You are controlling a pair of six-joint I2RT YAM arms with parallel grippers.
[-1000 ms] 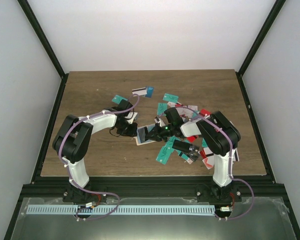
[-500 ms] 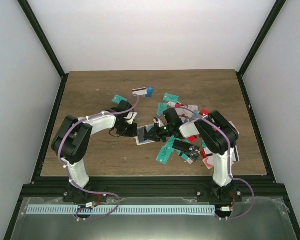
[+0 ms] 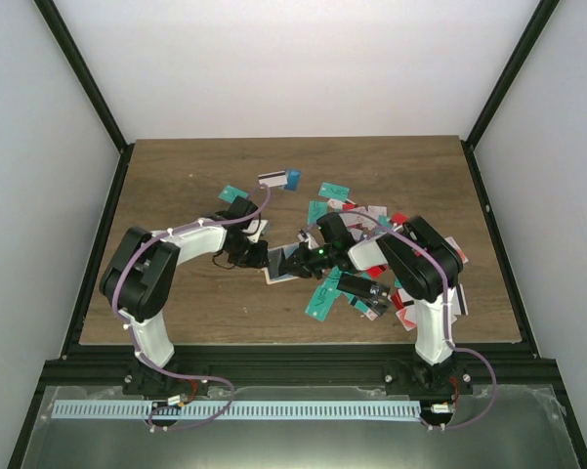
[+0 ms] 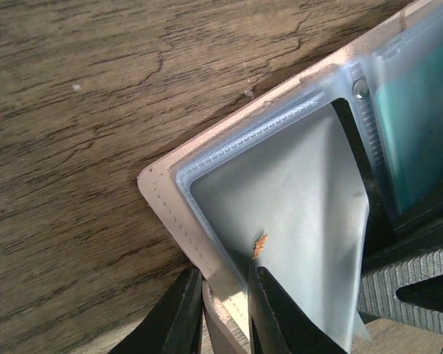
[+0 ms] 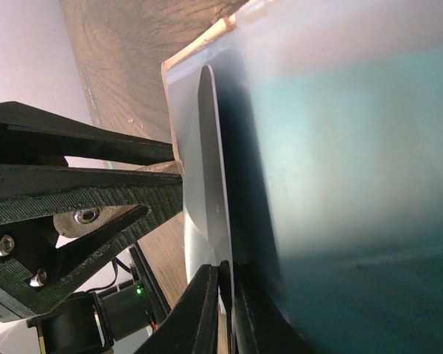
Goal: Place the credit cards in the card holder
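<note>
The tan card holder (image 3: 276, 271) lies open on the table between my two grippers. In the left wrist view its stitched tan edge (image 4: 162, 200) frames clear plastic sleeves. My left gripper (image 4: 225, 299) is shut on that tan edge and shows in the top view (image 3: 249, 256). My right gripper (image 5: 228, 310) is shut on a grey credit card (image 5: 354, 184) whose front part lies against the holder's clear sleeve (image 5: 199, 147). It also shows in the top view (image 3: 299, 261). A teal card shows behind plastic in the left wrist view (image 4: 420, 125).
Several loose credit cards (image 3: 371, 210) in teal, red, white and black lie right of the holder. A teal one (image 3: 322, 295) lies near the front, and others lie farther back (image 3: 278, 179). The left gripper's black fingers (image 5: 66, 184) stand close beside the right gripper.
My right gripper has shifted slightly left toward the card holder with the grey card. The left gripper has held still on the holder's edge.
</note>
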